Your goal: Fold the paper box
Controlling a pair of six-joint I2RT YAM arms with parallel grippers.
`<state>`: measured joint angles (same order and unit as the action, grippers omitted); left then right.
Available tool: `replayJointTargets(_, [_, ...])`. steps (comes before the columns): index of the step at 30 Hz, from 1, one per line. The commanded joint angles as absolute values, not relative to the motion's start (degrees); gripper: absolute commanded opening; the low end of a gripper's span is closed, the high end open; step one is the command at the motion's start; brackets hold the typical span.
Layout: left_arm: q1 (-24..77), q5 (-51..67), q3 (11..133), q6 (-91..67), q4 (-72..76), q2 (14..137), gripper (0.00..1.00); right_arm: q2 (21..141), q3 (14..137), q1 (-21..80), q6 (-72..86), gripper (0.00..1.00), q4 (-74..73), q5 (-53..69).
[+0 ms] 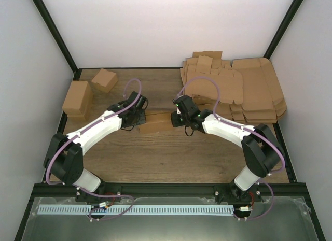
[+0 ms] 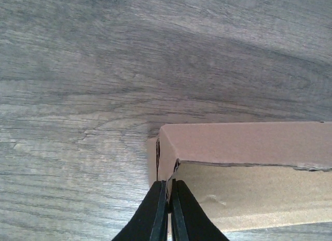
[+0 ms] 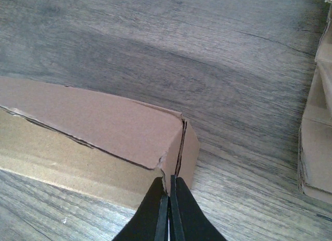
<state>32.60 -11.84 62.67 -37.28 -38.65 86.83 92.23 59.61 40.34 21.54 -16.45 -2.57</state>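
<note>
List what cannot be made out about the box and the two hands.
1. Top view: both ends of the paper box are covered by the left hand and right hand.
2. Left wrist view: the box runs off the right edge; right wrist view, off the left.
3. Wrist views: whether the shut fingers pinch cardboard; their own tips hide it.

Your left arm (image 1: 98, 128) and right arm (image 1: 228, 129) are white tubes with big black joints. A purple cable (image 1: 134, 80) loops along each one. A tiny green light (image 1: 179, 101) glows on the right one. Your fingers (image 2: 152, 216) are thin, black and pointed.
</note>
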Motion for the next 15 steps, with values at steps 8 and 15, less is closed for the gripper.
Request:
replayJointTargets(8, [32.09,-10.67,64.59,-37.83,-40.78,87.14,0.04,95.23,57.74,41.64,21.46,0.01,-27.33,0.09])
replayJointTargets(15, [31.99,-9.41,59.52,-37.75,-39.38,85.69,0.04,95.38,57.67,41.67,21.56,0.01,-26.91,0.1])
